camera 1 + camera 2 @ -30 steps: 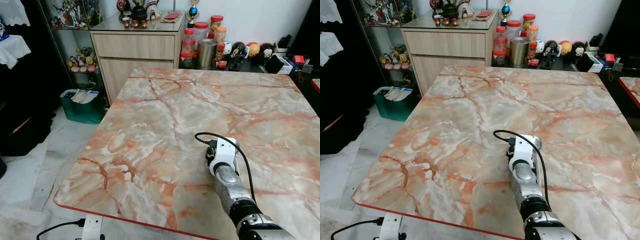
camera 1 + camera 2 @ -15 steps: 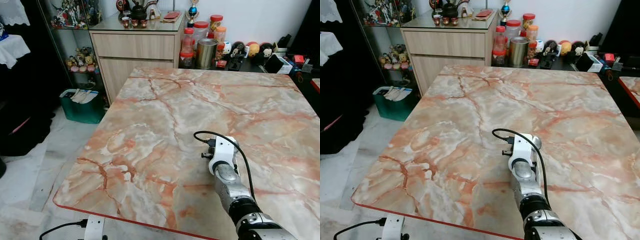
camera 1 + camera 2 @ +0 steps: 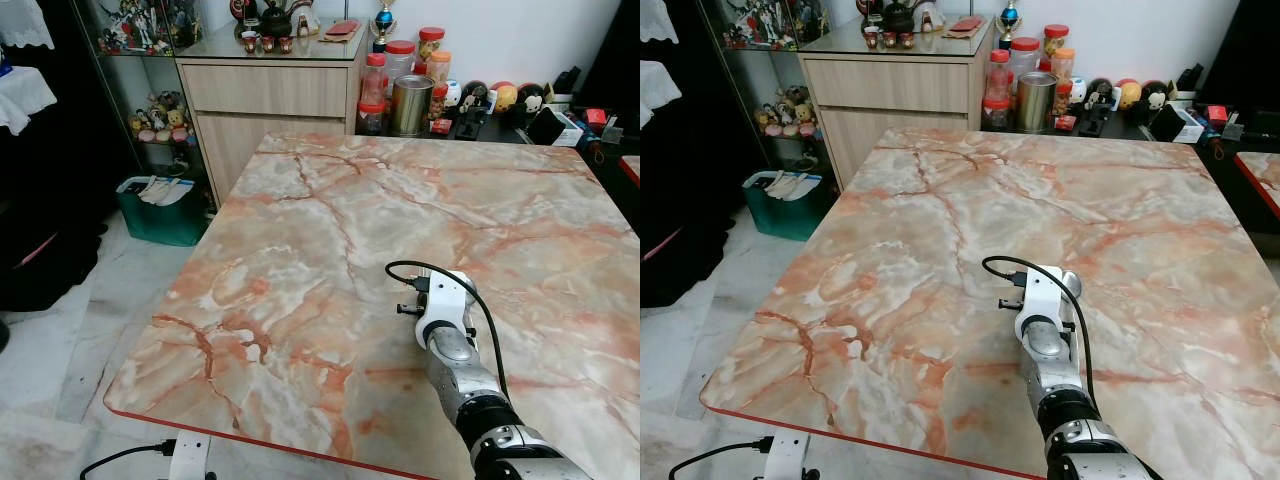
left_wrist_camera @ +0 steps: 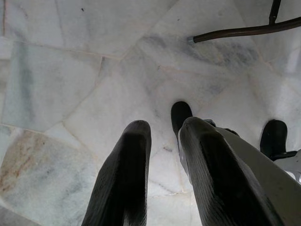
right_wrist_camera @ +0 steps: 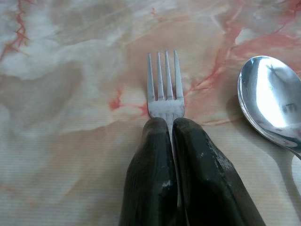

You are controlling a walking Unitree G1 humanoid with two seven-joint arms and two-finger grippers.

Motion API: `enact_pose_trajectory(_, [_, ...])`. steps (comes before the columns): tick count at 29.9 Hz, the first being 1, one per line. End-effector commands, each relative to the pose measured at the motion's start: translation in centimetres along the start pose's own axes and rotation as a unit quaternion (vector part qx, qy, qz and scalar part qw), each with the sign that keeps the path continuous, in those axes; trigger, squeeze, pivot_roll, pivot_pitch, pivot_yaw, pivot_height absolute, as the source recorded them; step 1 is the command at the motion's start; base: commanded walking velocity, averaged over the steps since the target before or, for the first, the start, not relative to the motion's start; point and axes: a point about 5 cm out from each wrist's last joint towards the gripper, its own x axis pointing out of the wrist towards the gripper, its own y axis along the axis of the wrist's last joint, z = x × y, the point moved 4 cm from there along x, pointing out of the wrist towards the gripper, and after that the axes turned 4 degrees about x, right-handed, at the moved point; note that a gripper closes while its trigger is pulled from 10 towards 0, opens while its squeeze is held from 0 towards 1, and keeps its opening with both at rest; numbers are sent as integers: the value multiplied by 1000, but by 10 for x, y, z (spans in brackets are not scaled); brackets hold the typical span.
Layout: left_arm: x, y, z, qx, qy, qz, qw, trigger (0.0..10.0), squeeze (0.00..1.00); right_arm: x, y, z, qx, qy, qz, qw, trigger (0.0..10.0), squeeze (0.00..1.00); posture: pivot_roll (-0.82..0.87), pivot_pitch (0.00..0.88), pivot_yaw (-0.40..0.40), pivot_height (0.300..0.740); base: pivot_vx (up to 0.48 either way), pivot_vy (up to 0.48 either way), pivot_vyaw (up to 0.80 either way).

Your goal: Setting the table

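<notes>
Right end effector (image 5: 171, 129) is clamped shut on the fork (image 5: 164, 92), tines low over the surface (image 3: 300, 230), spoon (image 5: 268, 101) just beside. I judge: lower flat, parallel to spoon, then release. Left end effector (image 4: 160, 136) idles, fingers slightly apart, empty.

The table (image 3: 330, 230) has a square marble top, cream with orange-pink veining and a red edge. A fork (image 5: 165, 96) is held just over the marble, tines flat. A spoon (image 5: 268, 106) lies near it, at the fork's 3 o'clock, bowl upward.
</notes>
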Motion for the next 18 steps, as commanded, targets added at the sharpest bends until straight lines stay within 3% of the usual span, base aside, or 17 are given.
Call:
enact_pose_trajectory(1, [0, -1, -1, -3, 0, -5, 1000, 10000, 0, -2, -16, 1, 1, -2, -31, 1000, 0, 0, 32, 0, 25, 740, 0, 0, 0])
enact_pose_trajectory(5, [0, -1, -2, -3, 2, -5, 1000, 10000, 0, -3, -4, -7, 4, 15, 8, 1000, 0, 0, 32, 0, 25, 740, 0, 0, 0])
enact_pose_trajectory(6, [0, -2, -2, -2, 2, -5, 1000, 10000, 0, -3, 0, -10, 4, 22, 20, 1000, 1333, 0, 32, 0, 25, 740, 0, 0, 0])
enact_pose_trajectory(7, [0, -2, -2, -2, 3, -5, 1000, 10000, 0, -4, 7, -15, 3, 35, 40, 999, 10000, 0, 32, 0, 25, 740, 0, 0, 0])
enact_pose_trajectory(18, [0, -1, -3, -2, 4, -4, 1000, 10000, 0, -14, 42, -43, -14, 94, 140, 986, 10000, 0, 30, 0, 27, 740, 0, 0, 0])
